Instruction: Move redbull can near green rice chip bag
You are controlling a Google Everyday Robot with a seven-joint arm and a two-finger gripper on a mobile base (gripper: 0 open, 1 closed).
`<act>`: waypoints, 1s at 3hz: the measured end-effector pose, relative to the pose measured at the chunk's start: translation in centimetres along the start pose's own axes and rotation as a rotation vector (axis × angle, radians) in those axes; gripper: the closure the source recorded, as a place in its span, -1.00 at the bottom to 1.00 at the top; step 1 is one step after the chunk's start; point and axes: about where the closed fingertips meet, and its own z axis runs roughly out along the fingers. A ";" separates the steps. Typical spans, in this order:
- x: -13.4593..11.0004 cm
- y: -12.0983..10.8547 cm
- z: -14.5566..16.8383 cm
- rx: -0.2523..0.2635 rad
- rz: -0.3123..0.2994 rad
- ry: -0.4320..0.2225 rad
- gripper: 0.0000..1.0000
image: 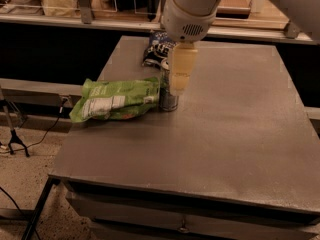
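The gripper (181,85) hangs low over the grey table (230,139), its pale yellow end covering the upper part of the redbull can (167,102). The can stands upright right under it, at its lower tip. The gripper is open and is loose of the can. Out to one side of the gripper, the green rice chip bag (115,100) lies flat, its nearest end against the can or just beside it. Beyond the gripper, towards the table's far edge, lies a dark blue bag (155,48).
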 end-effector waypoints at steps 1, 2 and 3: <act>1.0 0.4 -1.6 0.016 0.019 -0.064 -1.00; 3.7 1.0 -5.0 0.051 0.065 -0.129 -1.00; 7.6 1.7 -7.3 0.050 0.176 -0.104 -1.00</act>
